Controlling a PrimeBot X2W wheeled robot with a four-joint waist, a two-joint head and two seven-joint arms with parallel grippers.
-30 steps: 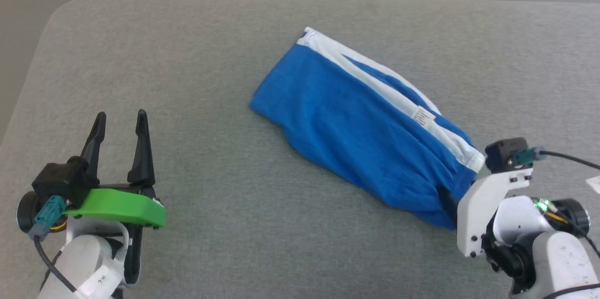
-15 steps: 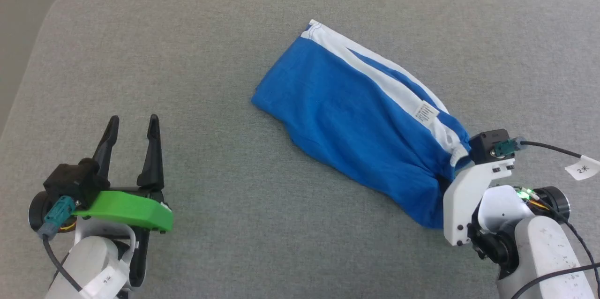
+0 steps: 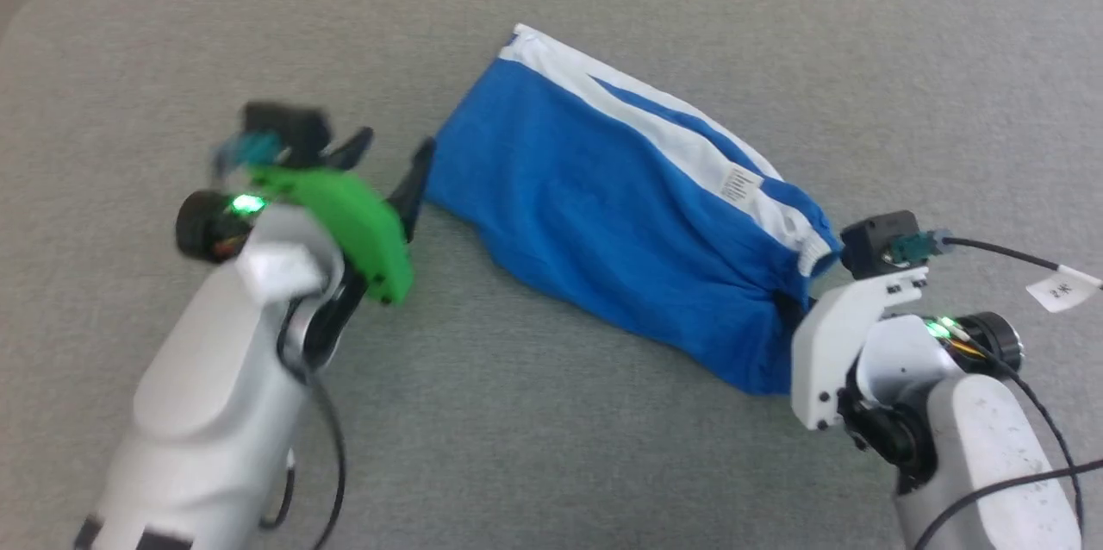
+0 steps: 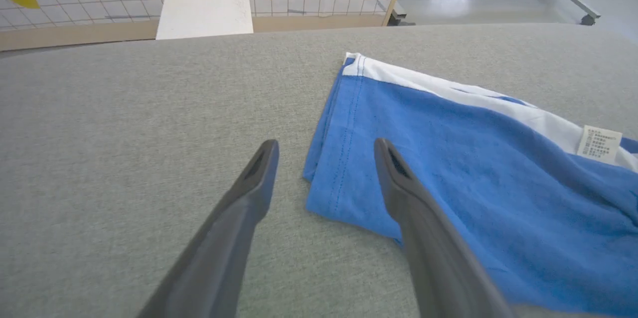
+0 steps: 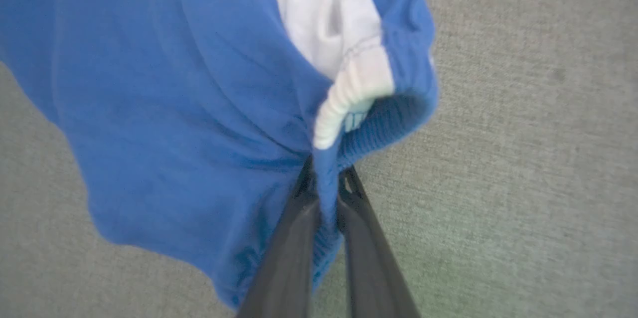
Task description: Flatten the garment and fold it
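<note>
Your shorts (image 3: 603, 222) lie flat on the grey table (image 3: 603, 15), slanting from the far middle toward the near right. A white stripe runs along their far edge, with the label (image 3: 741, 184) on it close to the waistband.

Your right gripper (image 5: 326, 173) is clamped on the waistband at the near-right end, with a fold of blue fabric pinched between its fingers. The cloth bunches up there.

Your left gripper (image 4: 325, 146) has its fingers spread at the hem's near-left corner. One finger is over bare table just beside the hem and the other is over the blue fabric. Neither tip touches the cloth.
</note>
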